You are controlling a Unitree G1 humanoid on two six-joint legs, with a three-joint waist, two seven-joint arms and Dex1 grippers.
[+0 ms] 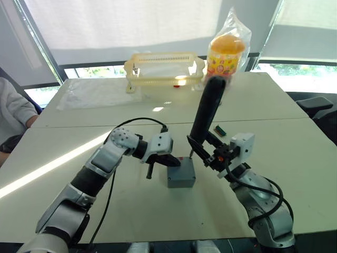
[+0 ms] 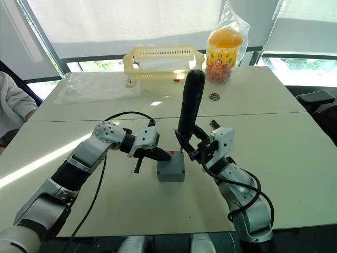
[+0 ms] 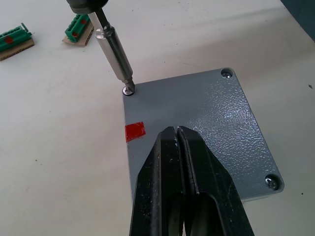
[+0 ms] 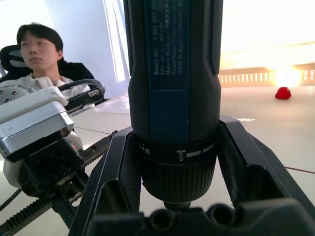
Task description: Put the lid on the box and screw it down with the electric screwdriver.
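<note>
The flat blue-grey plastic lid (image 3: 197,132) is seated on the small blue-grey box (image 1: 181,174) at the white table's (image 1: 295,153) near middle. It is pressed by the left gripper (image 3: 177,135), fingers closed together. The long black electric screwdriver (image 1: 206,108) is clamped upright in the right gripper (image 1: 202,149), its metal bit (image 3: 113,49) set on a corner screw (image 3: 129,91).

Office or meeting room, used as a robot test spot. White tables (image 1: 274,158) pushed together, big windows with roller blinds (image 1: 126,21) along the top of the frame, black office chair (image 1: 316,105) at right edge, seated person (image 1: 13,113) at left edge.
</note>
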